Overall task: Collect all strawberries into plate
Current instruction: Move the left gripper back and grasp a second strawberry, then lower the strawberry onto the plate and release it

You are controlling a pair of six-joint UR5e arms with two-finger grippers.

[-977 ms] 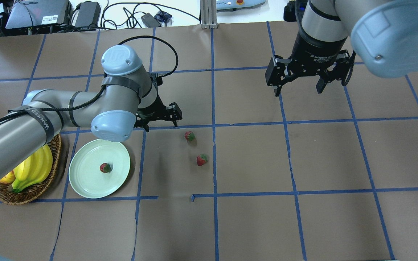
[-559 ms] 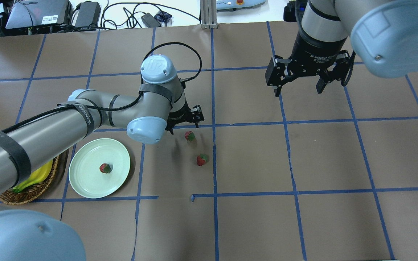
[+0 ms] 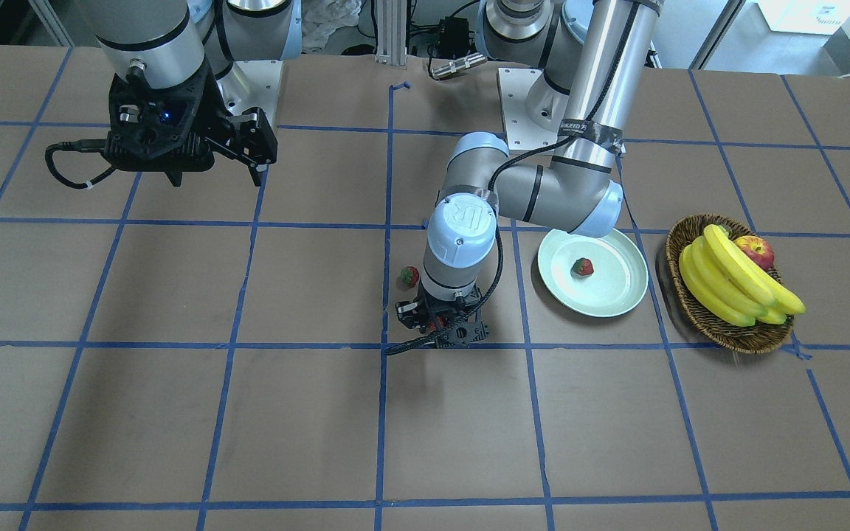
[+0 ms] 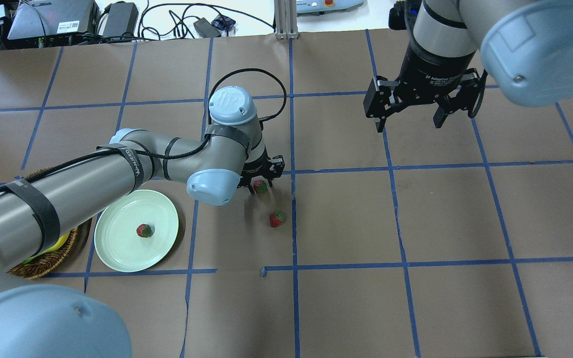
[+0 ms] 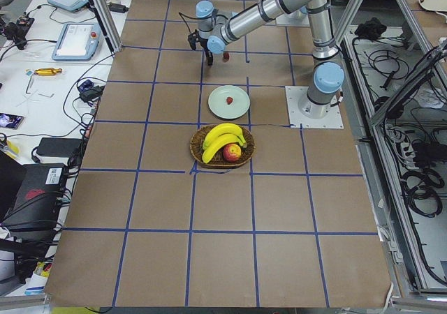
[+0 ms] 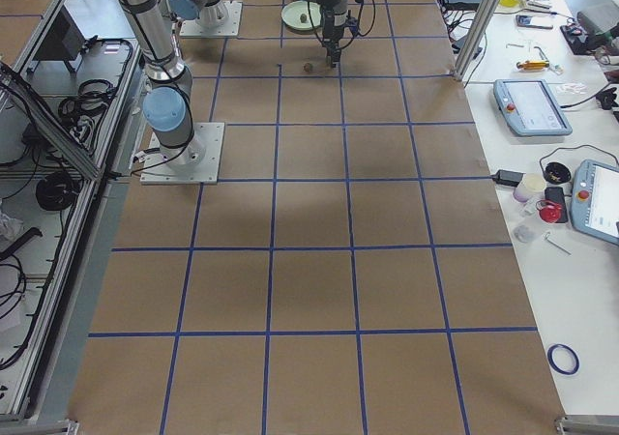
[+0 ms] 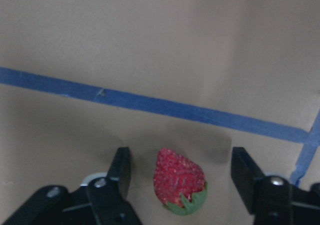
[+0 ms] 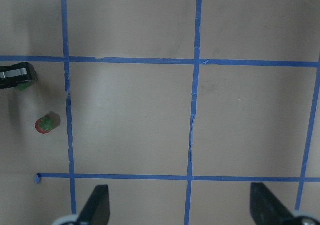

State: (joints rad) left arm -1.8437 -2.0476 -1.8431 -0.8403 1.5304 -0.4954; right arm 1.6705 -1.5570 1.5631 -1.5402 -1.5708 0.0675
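1. A brown paper surface (image 4: 346, 223), marked into squares by blue tape, lies in front of two robot arms.
2. The left gripper (image 4: 259, 182) points straight down, low over the surface near the middle of the grid, just on the robot's side of a blue tape line.
3. Its jaws are spread apart, one finger on each side of the first strawberry (image 7: 179, 181). The wrist camera shows a gap on both sides, so nothing is gripped.
4. The first strawberry lies on the surface, its red body towards the tape line and its green cap pointing away from it.
5. The second strawberry (image 4: 277, 219) lies on the bare surface near the first, a little closer to the robot. It is beside a tape line running away from the robot, and nothing touches it.
6. The third strawberry (image 4: 143, 230) sits close to the centre of the plate (image 4: 117, 248).
7. The plate is round and pale green. It rests on the surface on the robot's left, apart from the two loose strawberries.
8. A wicker basket (image 3: 746, 339) stands just beside the plate, further to the robot's left, holding bananas (image 3: 727, 284) and an apple (image 3: 755, 251).
9. The right gripper (image 4: 409, 123) hangs high over the surface, a little right of its middle, well apart from all the fruit. Its jaws are wide open and hold nothing.
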